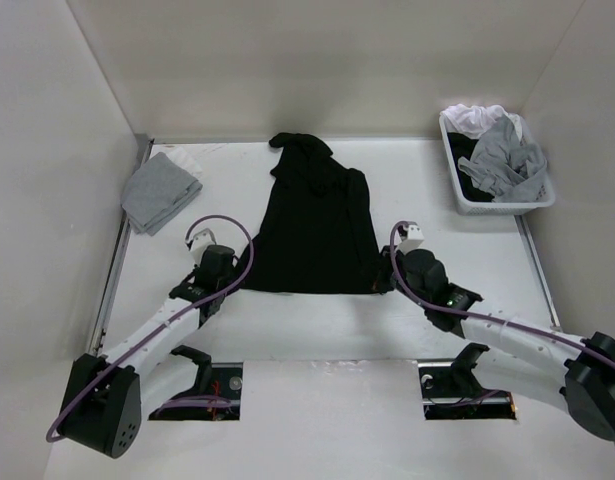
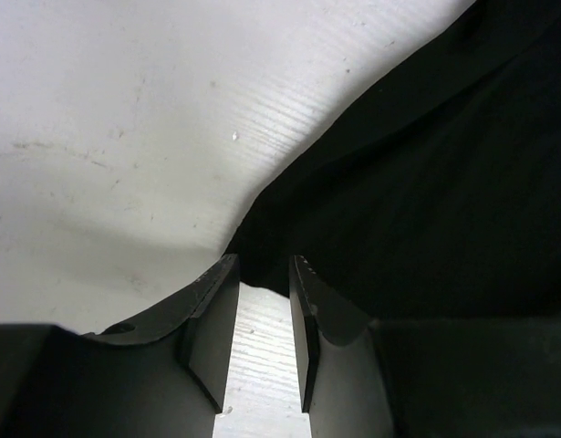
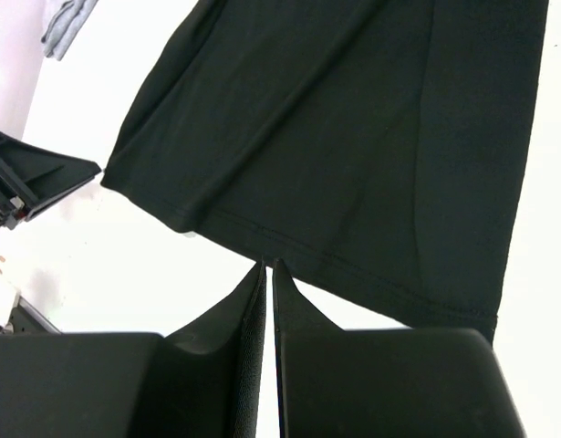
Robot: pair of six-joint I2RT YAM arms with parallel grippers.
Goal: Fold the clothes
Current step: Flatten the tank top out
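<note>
On table (image 1: 317, 335): black T-shirt (image 1: 317, 225) spread out, hem at near side
Left gripper (image 2: 264, 263): part open, empty, at hem corner
Right gripper (image 3: 269, 265): nearly closed at hem, hold unclear

T-shirt (image 1: 317, 225) centre, cloth (image 1: 159, 192) left, basket (image 1: 507, 207) right

Matt black cloth T-shirt (image 1: 317, 225)
</note>
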